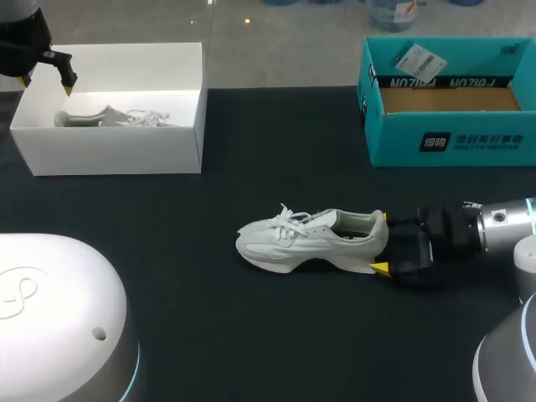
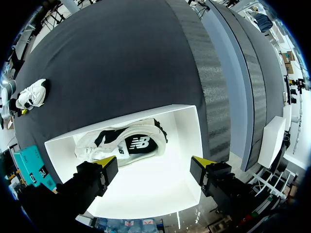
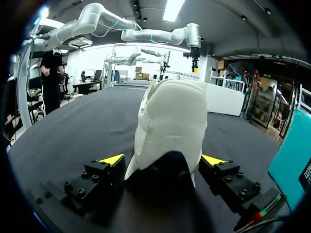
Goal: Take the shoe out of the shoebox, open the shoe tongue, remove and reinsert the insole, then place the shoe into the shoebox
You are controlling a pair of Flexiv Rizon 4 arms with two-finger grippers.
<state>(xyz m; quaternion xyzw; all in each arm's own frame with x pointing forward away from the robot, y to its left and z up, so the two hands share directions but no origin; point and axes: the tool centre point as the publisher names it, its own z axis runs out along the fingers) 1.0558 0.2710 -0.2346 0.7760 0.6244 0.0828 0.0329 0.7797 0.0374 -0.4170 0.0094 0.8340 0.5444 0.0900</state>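
A white shoe (image 1: 306,240) stands on its sole in the middle of the black table, toe to the left. My right gripper (image 1: 383,243) is open at its heel; in the right wrist view the heel (image 3: 170,121) stands between the fingers of the right gripper (image 3: 163,160) with small gaps on both sides. A white shoebox (image 1: 117,155) sits at the back left with a second white shoe (image 1: 105,118) inside. My left gripper (image 1: 46,84) hangs open above that box; in the left wrist view the boxed shoe (image 2: 121,143) lies just ahead of the left gripper (image 2: 154,165).
An open teal box (image 1: 452,142) with a brown cardboard floor and a paper tag stands at the back right. Black tabletop (image 1: 193,335) stretches in front of the shoe. From the right wrist, the teal box (image 3: 291,150) is close beside the gripper.
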